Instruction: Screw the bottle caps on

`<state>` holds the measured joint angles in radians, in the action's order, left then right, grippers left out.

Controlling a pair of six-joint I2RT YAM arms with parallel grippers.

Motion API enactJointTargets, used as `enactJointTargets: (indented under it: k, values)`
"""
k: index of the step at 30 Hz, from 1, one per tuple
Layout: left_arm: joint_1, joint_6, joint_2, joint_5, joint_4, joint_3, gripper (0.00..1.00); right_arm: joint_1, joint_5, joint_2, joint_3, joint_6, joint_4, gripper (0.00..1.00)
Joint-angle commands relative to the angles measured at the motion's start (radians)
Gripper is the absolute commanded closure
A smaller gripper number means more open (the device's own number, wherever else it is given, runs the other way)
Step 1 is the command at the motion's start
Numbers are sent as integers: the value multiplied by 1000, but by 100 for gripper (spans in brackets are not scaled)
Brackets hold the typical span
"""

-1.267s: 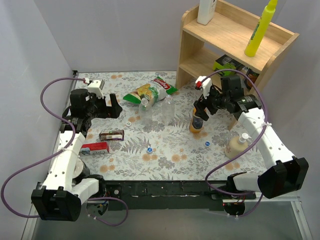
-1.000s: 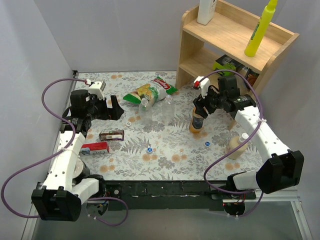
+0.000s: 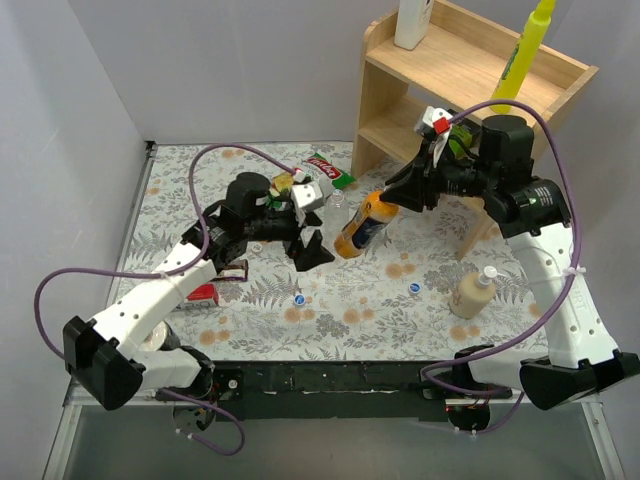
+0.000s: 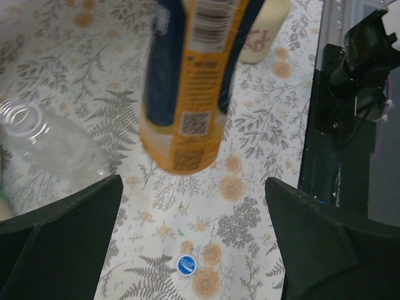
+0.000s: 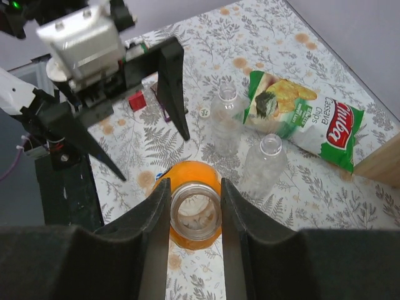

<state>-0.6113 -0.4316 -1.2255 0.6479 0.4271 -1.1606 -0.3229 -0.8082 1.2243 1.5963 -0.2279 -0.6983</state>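
Bottle of orange liquid [image 3: 362,226]: uncapped, tilted, held clear of the floral table [image 3: 200,170], pinched at the neck by the right gripper [image 5: 195,209]. Left gripper [image 3: 303,238]: jaws spread wide, short of the bottle's base (no contact). Blue cap [image 3: 299,298] and second blue cap [image 3: 414,287]: lying loose on the table.

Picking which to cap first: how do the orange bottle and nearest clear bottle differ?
The orange bottle has orange liquid and a dark label; the clear bottle is colourless. The orange bottle hangs tilted in the right end effector; the clear bottle stands on the table. Both are uncapped.
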Motion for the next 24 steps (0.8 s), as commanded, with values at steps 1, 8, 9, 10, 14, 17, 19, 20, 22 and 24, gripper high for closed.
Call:
enactJointTargets:
  k: [1, 8, 9, 10, 14, 17, 19, 20, 22, 24]
  values:
    - [-96, -35, -34, -83, -131, -45, 2, -2, -58, 37, 73, 70, 46, 99]
    - [-120, -62, -127, -42, -201, -80, 2, -2, -180, 50, 74, 84, 92, 99]
    - [-123, -55, -140, -37, -206, -85, 2, -2, -183, 49, 61, 91, 109, 99]
    - [-125, -49, -158, -31, -209, -85, 2, -2, -186, 46, 54, 105, 118, 99]
    - [-130, -19, -192, -14, -228, -83, 2, -4, -174, 44, 54, 110, 126, 99]
    - [-130, -22, -196, -11, -251, -79, 2, -4, -167, 41, 56, 99, 111, 99]
    - [-131, -25, -200, -7, -258, -85, 2, -5, -161, 34, 45, 98, 111, 99]
    - [-131, -25, -201, -5, -260, -86, 3, -4, -160, 30, 41, 98, 111, 99]
    - [-131, -29, -198, -1, -269, -86, 4, -2, -157, 27, 25, 99, 112, 99]
    - [-131, -30, -198, -1, -269, -83, 4, -4, -152, 27, 21, 99, 111, 99]
